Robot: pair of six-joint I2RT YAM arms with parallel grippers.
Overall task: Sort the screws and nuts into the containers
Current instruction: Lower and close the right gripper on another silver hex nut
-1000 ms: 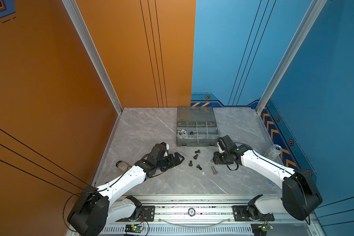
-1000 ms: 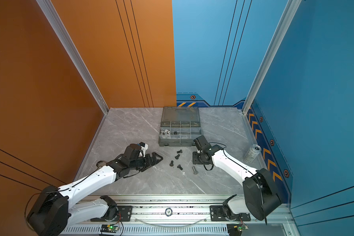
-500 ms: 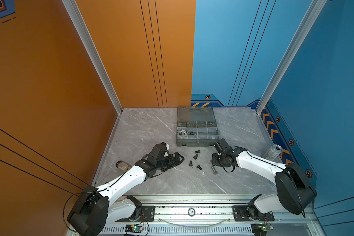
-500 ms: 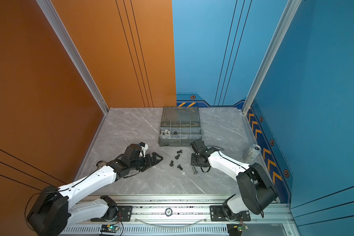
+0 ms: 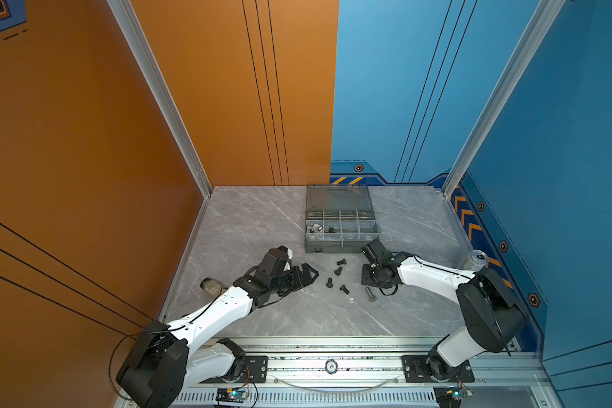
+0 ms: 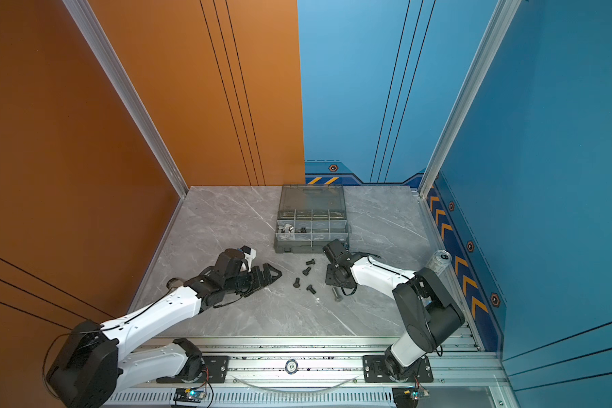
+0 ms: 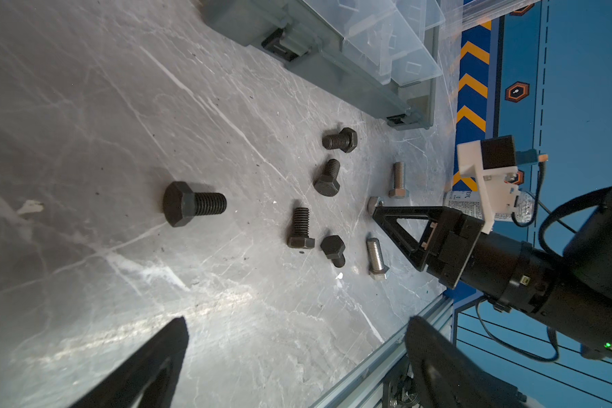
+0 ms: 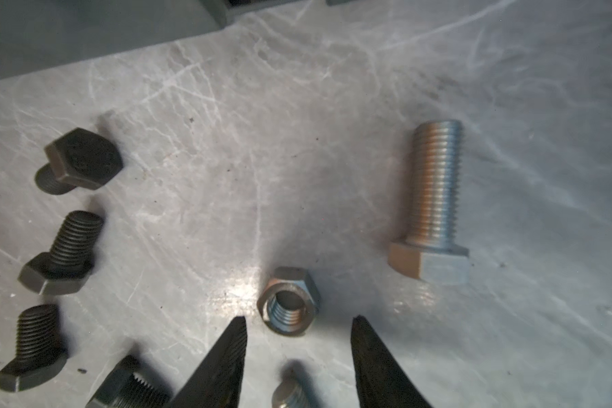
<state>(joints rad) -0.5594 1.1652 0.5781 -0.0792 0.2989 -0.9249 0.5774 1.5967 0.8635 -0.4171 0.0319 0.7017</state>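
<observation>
Tabletop (image 5: 255, 226) grey, marble-veined; organizer box (image 5: 341, 247) toward back centre, lid laid open away from arms; silver nuts (image 5: 314, 229) heaped in left-end compartment, seen in both top views; small dark piece in compartment beside it, too small to name; loose in front of box, between the two arms, five black screws (image 7: 193, 204) counted in left wrist view, all on their sides, loosely scattered; two silver screws (image 7: 399, 178) on side nearer right arm; right gripper (image 8: 298, 318) tipped down close to tabletop, near front right corner of box, jaws part-way apart, nothing clamped; single silver nut (image 8: 289, 301) on tabletop just past fingertips (image 8: 235, 339), lined up with gap, touching neither; one silver screw near it; left gripper (image 7: 295, 323) low over tabletop, off to left of screws, jaws spread wide, empty; nearest black screw well clear of tips; drink can (image 5: 474, 259) upright by right wall; poker chip (image 5: 331, 366) on front rail.
</observation>
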